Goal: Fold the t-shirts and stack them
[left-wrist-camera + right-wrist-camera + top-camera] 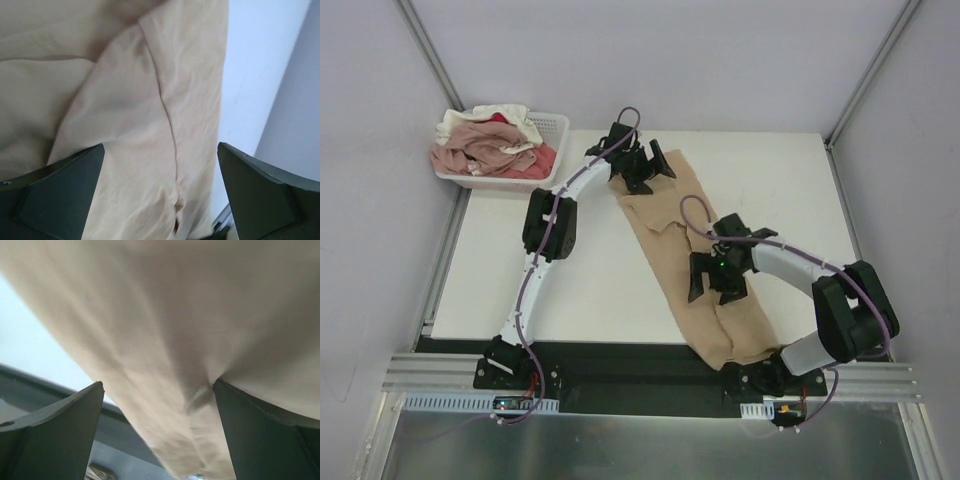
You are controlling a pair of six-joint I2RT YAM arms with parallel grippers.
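Tan t-shirt laid out as one long strip, slanting across the white table from the far middle down to the near right. Far end up by the left gripper. Near end spilling over the table's front edge onto the black rail beside the right arm's base. Wrinkled and bunched around the middle, folds running down toward the near end.

Left gripper over the strip's far end, jaws spread wide, nothing clamped. From the left wrist: both dark fingers well apart at the bottom corners, tan cloth with a curving seam filling the space beyond them, bare table off to the right.

Right gripper over the middle of the strip, toward its left edge. Jaws wide apart here too. From the right wrist: cloth draped across the right part of the gap between the fingers, a fold running down close by the right-hand one, touching or not, cannot tell. No pinch to be seen.

Over at the far left corner: white lattice basket, heaped with more shirts. Dusty pink shirt in front, cream-white shirt on top, a bit of red shirt at the side. All well apart from the tan one.
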